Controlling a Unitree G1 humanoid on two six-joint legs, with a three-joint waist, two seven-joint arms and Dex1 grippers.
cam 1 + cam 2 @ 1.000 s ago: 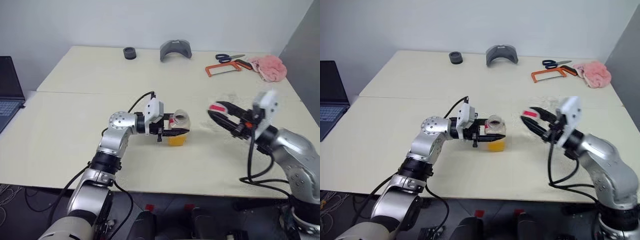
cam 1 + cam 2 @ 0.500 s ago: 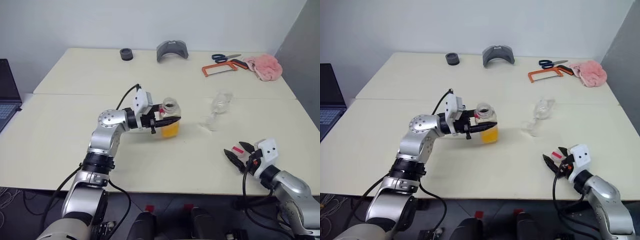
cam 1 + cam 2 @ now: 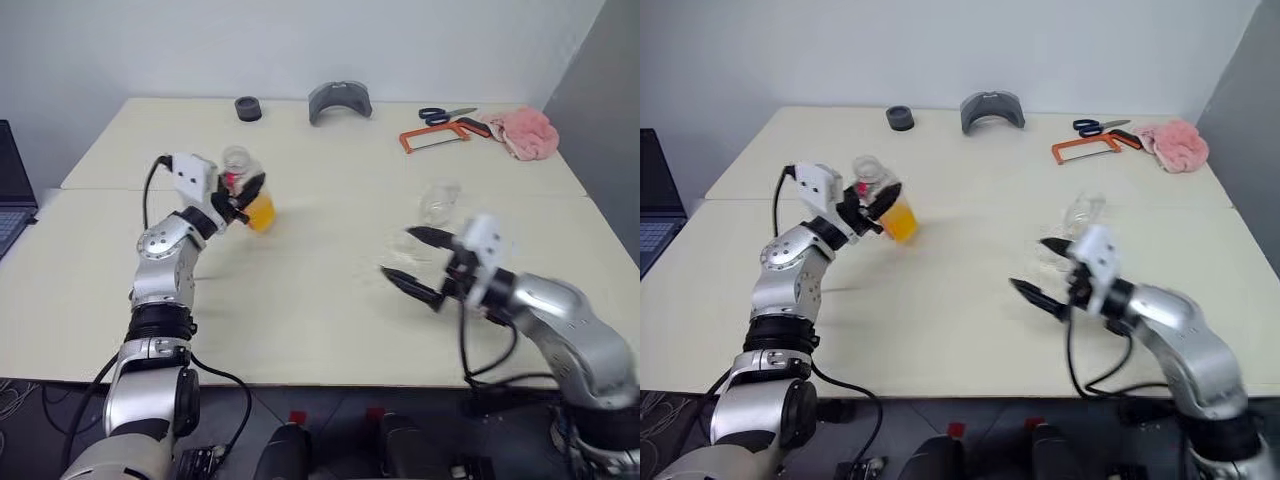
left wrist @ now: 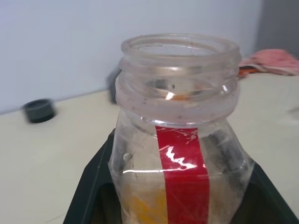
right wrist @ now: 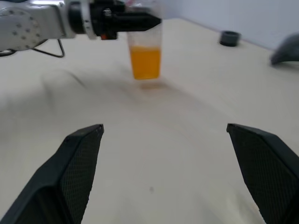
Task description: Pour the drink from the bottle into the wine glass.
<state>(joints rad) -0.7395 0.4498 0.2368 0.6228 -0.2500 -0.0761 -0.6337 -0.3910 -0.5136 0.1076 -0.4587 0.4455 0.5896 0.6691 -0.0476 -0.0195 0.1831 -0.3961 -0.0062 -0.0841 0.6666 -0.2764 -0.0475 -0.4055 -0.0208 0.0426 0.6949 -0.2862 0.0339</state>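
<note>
Left pincer is clamped on the bottle around the upper body just below the neck, holding it up off the table over on the left side, tipped a bit. Cap's off, so the mouth is open, and the drink only fills the bottom part, maybe a third. It's thin clear plastic, so probably light and a little squishy: squeeze too hard and it'll flex, too soft and that smooth wall could slip, so the grip near the stiffer shoulder looks like a sensible spot. Right pincer hangs with its fingers spread wide and nothing between them, well above the table just in front of the wine glass. The glass sits well apart from the bottle on the right half; it looks empty and upright, though it's so transparent I can't be sure. Thin stem, tippy and breakable, so I'd steady it low at the stem.
</note>
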